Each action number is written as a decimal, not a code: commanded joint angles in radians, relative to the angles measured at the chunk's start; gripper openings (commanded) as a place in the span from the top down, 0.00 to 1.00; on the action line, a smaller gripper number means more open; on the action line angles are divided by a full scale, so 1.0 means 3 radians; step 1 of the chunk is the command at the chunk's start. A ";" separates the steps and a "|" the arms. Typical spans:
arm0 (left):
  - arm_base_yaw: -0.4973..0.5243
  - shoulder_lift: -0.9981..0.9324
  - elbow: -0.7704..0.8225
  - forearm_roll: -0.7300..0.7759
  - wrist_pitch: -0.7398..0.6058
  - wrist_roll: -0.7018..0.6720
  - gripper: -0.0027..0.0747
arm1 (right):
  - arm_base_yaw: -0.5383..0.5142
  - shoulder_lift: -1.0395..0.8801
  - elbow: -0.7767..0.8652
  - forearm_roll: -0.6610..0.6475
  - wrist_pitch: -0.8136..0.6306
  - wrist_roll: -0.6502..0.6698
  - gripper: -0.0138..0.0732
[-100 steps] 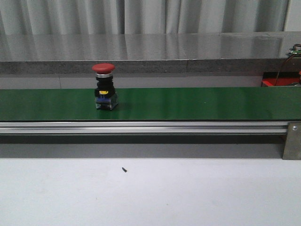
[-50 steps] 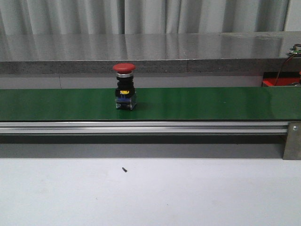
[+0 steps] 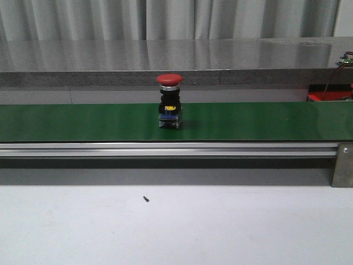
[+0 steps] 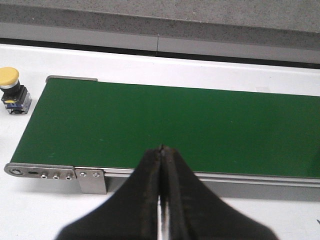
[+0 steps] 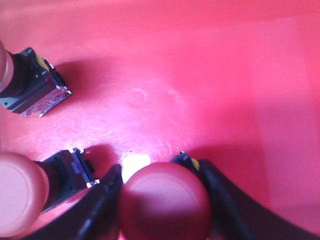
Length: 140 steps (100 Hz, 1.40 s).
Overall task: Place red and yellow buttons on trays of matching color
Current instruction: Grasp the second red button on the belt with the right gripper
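On the green conveyor belt (image 3: 265, 121) a red button (image 3: 170, 102) stands upright near the middle; neither gripper shows in the front view. My left gripper (image 4: 161, 148) is shut with nothing in it, just in front of the belt (image 4: 175, 125) near its end. A yellow button (image 4: 11, 90) lies on the white table beside that end. My right gripper (image 5: 160, 172) is low over the red tray (image 5: 225, 75), its fingers against both sides of a red button (image 5: 165, 205). Two more red buttons (image 5: 30, 82) (image 5: 30, 192) lie in the tray. The yellow tray is out of view.
An aluminium rail (image 3: 165, 149) with a bracket (image 3: 342, 165) at its right end runs along the belt's front. A grey ledge (image 3: 176, 77) stands behind the belt. A red object (image 3: 317, 96) shows at the far right.
The red button on the belt has travelled to the right, from left of centre to about the middle.
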 commanded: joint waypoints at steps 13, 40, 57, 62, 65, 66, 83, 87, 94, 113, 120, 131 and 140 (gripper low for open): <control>-0.0022 -0.0019 -0.0089 -0.0057 -0.0159 0.0007 0.99 | 0.0004 -0.0189 -0.0116 0.0090 -0.0077 -0.0026 0.22; -0.0022 -0.0019 -0.0089 -0.0057 -0.0136 0.0007 0.99 | 0.0011 -0.0575 -0.0118 0.0120 -0.0021 -0.0026 0.21; -0.0022 -0.0019 -0.0089 -0.0057 -0.0142 0.0007 0.99 | 0.0171 -0.0982 -0.0118 0.0131 0.0375 -0.0029 0.21; -0.0022 -0.0019 -0.0089 -0.0057 -0.0142 0.0007 0.99 | 0.0240 -0.1082 -0.0114 0.0131 0.0511 -0.0060 0.21; -0.0022 -0.0019 -0.0089 -0.0057 -0.0142 0.0007 0.99 | 0.0283 -0.1136 -0.0114 0.0131 0.0589 -0.0082 0.21; -0.0022 -0.0019 -0.0089 -0.0057 -0.0142 0.0007 0.99 | 0.0305 -0.1147 -0.0114 0.0131 0.0625 -0.0086 0.21; -0.0022 -0.0019 -0.0089 -0.0057 -0.0142 0.0007 0.99 | 0.0567 -0.1372 -0.0076 0.0134 0.1058 -0.0086 0.21; -0.0022 -0.0019 -0.0089 -0.0057 -0.0142 0.0007 0.99 | 0.0643 -0.1407 -0.0041 0.0134 0.1110 -0.0089 0.21; -0.0022 -0.0019 -0.0089 -0.0057 -0.0142 0.0007 0.99 | 0.0785 -0.1476 0.0065 0.0134 0.1129 -0.0125 0.21; -0.0022 -0.0019 -0.0089 -0.0057 -0.0142 0.0007 0.99 | 0.1183 -0.1582 0.0472 0.0134 0.1126 -0.0206 0.21; -0.0022 -0.0019 -0.0089 -0.0057 -0.0142 0.0007 0.99 | 0.1337 -0.1582 0.0585 0.0134 0.1106 -0.0206 0.21; -0.0022 -0.0019 -0.0089 -0.0057 -0.0142 0.0007 0.99 | 0.1599 -0.1582 0.0695 0.0134 0.1035 -0.0262 0.21; -0.0022 -0.0019 -0.0089 -0.0057 -0.0142 0.0007 0.99 | 0.1776 -0.1579 0.0704 0.0130 0.0968 -0.0262 0.21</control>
